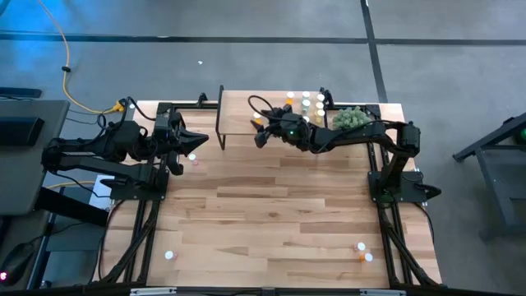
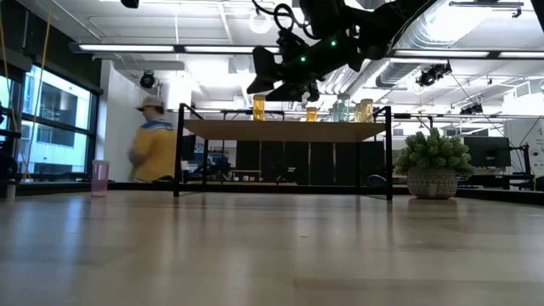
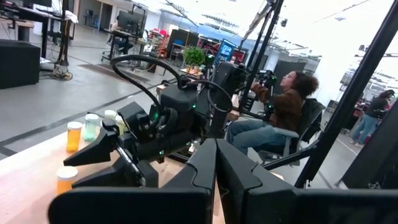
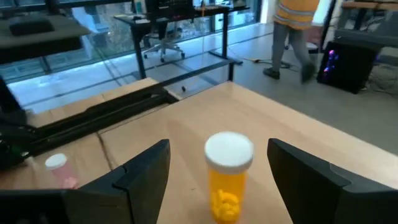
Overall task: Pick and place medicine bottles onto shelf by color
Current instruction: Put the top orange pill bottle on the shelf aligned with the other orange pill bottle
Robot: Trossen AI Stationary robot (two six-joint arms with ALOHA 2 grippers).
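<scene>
From my seat, going left to right: the left gripper [image 1: 194,141] is parked at the table's [image 1: 271,214] left edge, short of the shelf [image 1: 238,111], and its fingers are closed. A pink bottle [image 1: 195,158] lies on the table just beside it, and another white-capped bottle [image 1: 170,255] sits alone near the front left corner.

The right gripper [image 4: 217,171] is over the shelf's top, fingers spread wide on either side of an upright orange bottle [image 4: 227,176] without touching it. I judge that bottle is standing free on the shelf, apart from the other bottles [image 1: 312,104] clustered toward the shelf's right end, presumably to keep the colours grouped. The plant [image 1: 351,118] stands just right of that cluster, close under the right arm, so that side is tight for my elbow.

The left end of the shelf top is bare, giving open room. Two bottles [image 1: 362,252] wait near the front right corner.
</scene>
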